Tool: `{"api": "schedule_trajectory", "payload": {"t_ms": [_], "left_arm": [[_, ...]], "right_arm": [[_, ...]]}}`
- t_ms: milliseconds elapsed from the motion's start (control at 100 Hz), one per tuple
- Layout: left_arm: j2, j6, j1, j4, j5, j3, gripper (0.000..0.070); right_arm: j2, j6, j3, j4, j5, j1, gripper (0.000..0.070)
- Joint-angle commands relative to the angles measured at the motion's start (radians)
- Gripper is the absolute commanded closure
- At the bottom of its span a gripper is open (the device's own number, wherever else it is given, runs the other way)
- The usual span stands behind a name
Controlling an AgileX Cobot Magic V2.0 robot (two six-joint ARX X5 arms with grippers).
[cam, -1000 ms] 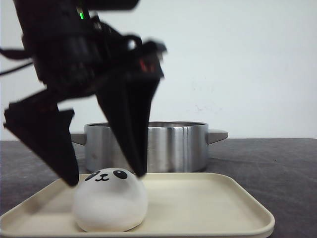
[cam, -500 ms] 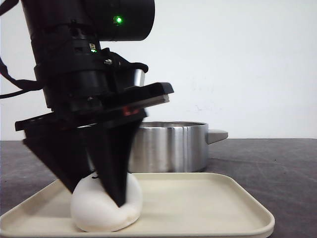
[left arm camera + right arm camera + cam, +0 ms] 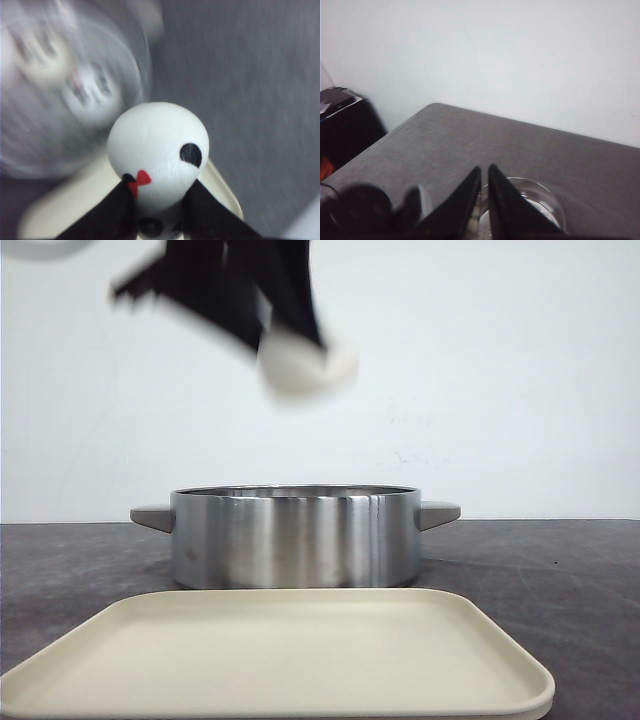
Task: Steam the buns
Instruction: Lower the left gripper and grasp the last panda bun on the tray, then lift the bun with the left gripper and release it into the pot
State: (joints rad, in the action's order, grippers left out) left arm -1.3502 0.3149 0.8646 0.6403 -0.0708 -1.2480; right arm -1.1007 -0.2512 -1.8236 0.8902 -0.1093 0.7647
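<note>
1. We saw the dark table (image 3: 560, 570) carrying a cream tray (image 3: 300, 660).
2. Behind the tray stood a steel pot (image 3: 295, 537).
3. Our left gripper (image 3: 157, 197) clamped a panda bun (image 3: 300, 362) high above the pot, blurred.
4. Our right gripper (image 3: 484, 192) had its fingers nearly touching, holding nothing.

Light was even and soft in all three views, the white wall bright, with no hard shadows. In the front view, motion smeared the black fingers (image 3: 262, 300) and the round white bun (image 3: 303, 362) at 12 o'clock, while the brushed steel pot (image 3: 295, 536) stood sharp, carrying vertical glare streaks. In the left wrist view the bun (image 3: 158, 150) was crisp, the background streaked with blur. The right wrist view was slightly soft, with a dark blurred shape (image 3: 367, 210) at 8 o'clock.
</note>
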Motion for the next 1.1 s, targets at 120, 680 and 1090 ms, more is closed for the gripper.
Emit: {"api": "schedule_trajectory", "payload": {"t_ms": [120, 680, 1090], "left_arm": [[-0.090, -0.133, -0.124, -0.075, -0.016, -0.019, 0.0691], [-0.380, -0.172, -0.276, -0.164, -0.015, -0.019, 0.0553], [-0.344, -0.172, -0.275, -0.096, -0.015, -0.043, 0.0104]], "right_arm": [[-0.022, -0.011, -0.021, -0.007, -0.007, 0.008, 0.0682], [-0.036, -0.066, -0.021, 0.042, -0.023, 0.009, 0.0683], [-0.036, -0.050, -0.013, 0.073, -0.042, 0.012, 0.0683]]}}
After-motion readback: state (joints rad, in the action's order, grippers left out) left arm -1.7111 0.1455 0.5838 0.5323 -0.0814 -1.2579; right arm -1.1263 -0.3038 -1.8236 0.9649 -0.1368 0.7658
